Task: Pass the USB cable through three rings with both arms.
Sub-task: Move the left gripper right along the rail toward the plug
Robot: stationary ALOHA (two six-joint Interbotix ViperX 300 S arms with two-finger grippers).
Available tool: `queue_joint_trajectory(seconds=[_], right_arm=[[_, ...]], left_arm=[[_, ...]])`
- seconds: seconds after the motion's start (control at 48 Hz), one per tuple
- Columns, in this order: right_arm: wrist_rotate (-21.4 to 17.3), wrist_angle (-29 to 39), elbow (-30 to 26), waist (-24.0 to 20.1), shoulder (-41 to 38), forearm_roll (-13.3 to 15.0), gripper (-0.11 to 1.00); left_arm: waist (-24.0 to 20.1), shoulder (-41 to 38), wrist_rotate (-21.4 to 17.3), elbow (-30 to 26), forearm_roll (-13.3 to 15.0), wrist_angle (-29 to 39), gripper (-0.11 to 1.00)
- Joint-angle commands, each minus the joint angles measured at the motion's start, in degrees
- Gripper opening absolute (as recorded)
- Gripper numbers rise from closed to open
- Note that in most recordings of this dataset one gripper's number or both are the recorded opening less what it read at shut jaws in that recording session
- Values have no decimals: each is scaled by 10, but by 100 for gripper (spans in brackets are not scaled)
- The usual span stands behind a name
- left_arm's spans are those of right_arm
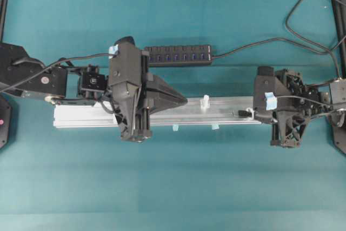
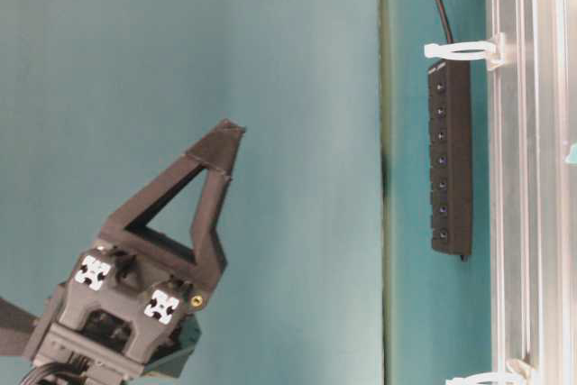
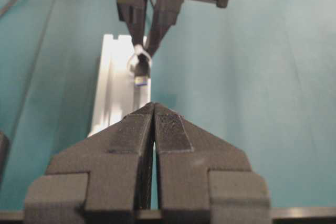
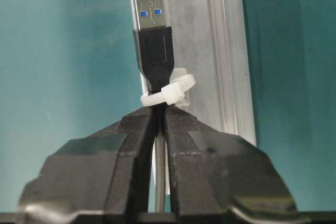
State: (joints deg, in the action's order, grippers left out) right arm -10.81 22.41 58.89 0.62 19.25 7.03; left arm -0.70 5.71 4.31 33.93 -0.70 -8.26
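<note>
On the right end of the rail (image 1: 162, 113), the right gripper (image 4: 157, 113) is closed on the USB cable (image 4: 157, 182) just behind its plug (image 4: 153, 51). The plug has gone through ring 1 (image 4: 168, 93), which now circles the base of the plug housing, and it points along the rail toward the left. In the overhead view the plug tip (image 1: 244, 113) lies just left of the right arm, with ring 2 (image 1: 205, 101) farther left and well apart from it. Ring 3 cannot be made out; it is probably hidden under the left arm. The left gripper (image 3: 154, 109) hovers over the rail between ring 2 and the left end, fingers pointing right, holding nothing; only a hairline slit shows between its pads, so it looks all but closed. A black hub (image 1: 178, 54) lies on the far side of the rail.

Handling, as a judgement: the cable is light and limp and will sag if held far back, while the plug housing is short, rigid and smooth. The best hold is on the housing or the stiff strain relief directly behind it. The rings are thin plastic and likely to flex if pushed sideways.
</note>
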Motion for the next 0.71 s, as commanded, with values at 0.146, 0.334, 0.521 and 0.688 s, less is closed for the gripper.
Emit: queue_joint_trajectory(seconds=[0.146, 0.334, 0.521, 0.688], right_arm=[[-6, -4, -4, -1, 5, 0, -6], [-6, -11, -4, -1, 5, 0, -6], [-6, -19, -4, -1, 5, -1, -6], [-7, -19, -4, -1, 5, -1, -6]], left_arm=[[-4, -33, 27, -25, -1, -6, 52], [-4, -100, 24, -75, -2, -5, 93], [-4, -168, 24, -134, -2, -2, 87], [-4, -211, 30, -178, -1, 18, 87]])
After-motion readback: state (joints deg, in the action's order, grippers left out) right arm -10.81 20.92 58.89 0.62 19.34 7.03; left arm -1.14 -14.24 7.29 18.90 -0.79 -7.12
